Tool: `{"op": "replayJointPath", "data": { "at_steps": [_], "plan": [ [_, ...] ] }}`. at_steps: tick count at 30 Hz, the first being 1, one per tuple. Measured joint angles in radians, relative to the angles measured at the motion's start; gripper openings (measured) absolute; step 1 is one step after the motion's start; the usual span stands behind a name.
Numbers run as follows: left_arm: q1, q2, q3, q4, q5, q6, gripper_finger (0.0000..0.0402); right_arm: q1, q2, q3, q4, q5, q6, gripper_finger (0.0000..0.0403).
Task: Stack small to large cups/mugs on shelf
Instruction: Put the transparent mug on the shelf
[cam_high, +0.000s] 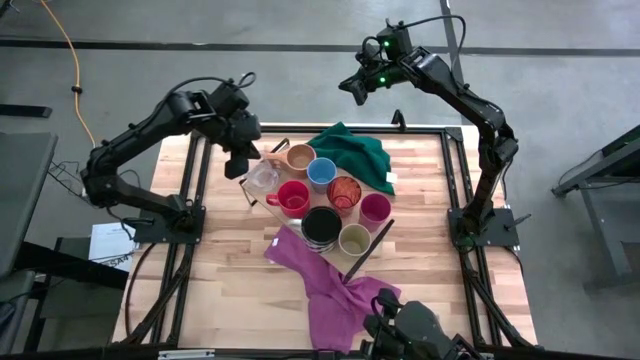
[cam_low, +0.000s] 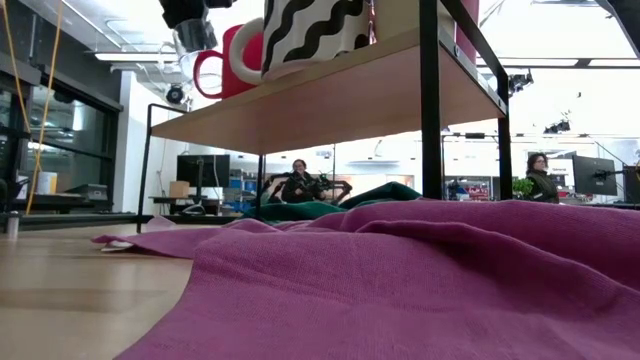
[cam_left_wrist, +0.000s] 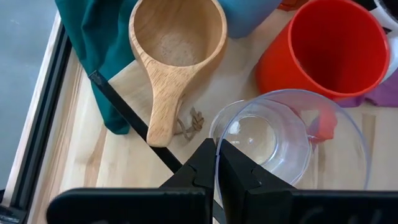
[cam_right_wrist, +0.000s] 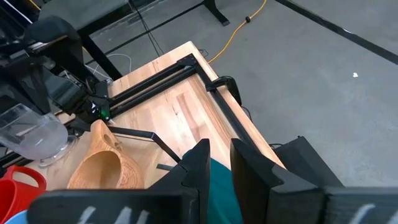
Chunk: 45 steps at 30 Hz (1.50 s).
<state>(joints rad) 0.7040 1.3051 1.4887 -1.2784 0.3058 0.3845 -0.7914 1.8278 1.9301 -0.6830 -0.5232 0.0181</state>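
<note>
Pinched between the left gripper's (cam_left_wrist: 216, 163) two dark fingers in the left wrist view is the rim of the clear glass cup (cam_left_wrist: 283, 140); the jaws are clenched on its thin wall, likely because a rim pinch suits so smooth a cup. Beyond it sit the wooden cup (cam_left_wrist: 177, 34) with its long handle and the red mug (cam_left_wrist: 326, 46), all on the shelf board (cam_left_wrist: 143, 81), with a green cloth (cam_left_wrist: 93, 37) at the edge.

From above, the high view shows what the wrist cannot: the whole cluster of cups on the shelf (cam_high: 388, 236), the glass at its left end under the left gripper (cam_high: 243, 160), and the right gripper (cam_high: 355, 88) waiting well behind the table.

At table height, a magenta cloth (cam_low: 400, 280) fills the front; the shelf (cam_low: 320, 95) is seen from below, carrying the red mug (cam_low: 225, 65) and a black-and-white wavy mug (cam_low: 315, 30).

Looking down from the right wrist, the right gripper (cam_right_wrist: 217, 158) has its jaws parted and empty, and the left arm with the glass (cam_right_wrist: 34, 134) shows beyond.
</note>
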Motion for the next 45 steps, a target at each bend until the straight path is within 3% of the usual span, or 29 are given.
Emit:
{"op": "replayJointPath", "data": {
  "at_steps": [16,24,45],
  "plan": [
    [-0.027,0.072,-0.001,0.007,0.016,0.022,0.0000,0.000,0.000,0.000,0.000,0.002,-0.018,0.0055],
    [-0.026,0.067,-0.079,0.034,0.021,0.004,0.0000,0.000,0.000,0.000,0.000,0.002,-0.019,0.0055],
    [-0.026,0.067,-0.080,0.047,-0.002,0.003,0.0000,0.000,0.000,0.000,0.000,0.000,-0.019,0.0055]
  ]
}}
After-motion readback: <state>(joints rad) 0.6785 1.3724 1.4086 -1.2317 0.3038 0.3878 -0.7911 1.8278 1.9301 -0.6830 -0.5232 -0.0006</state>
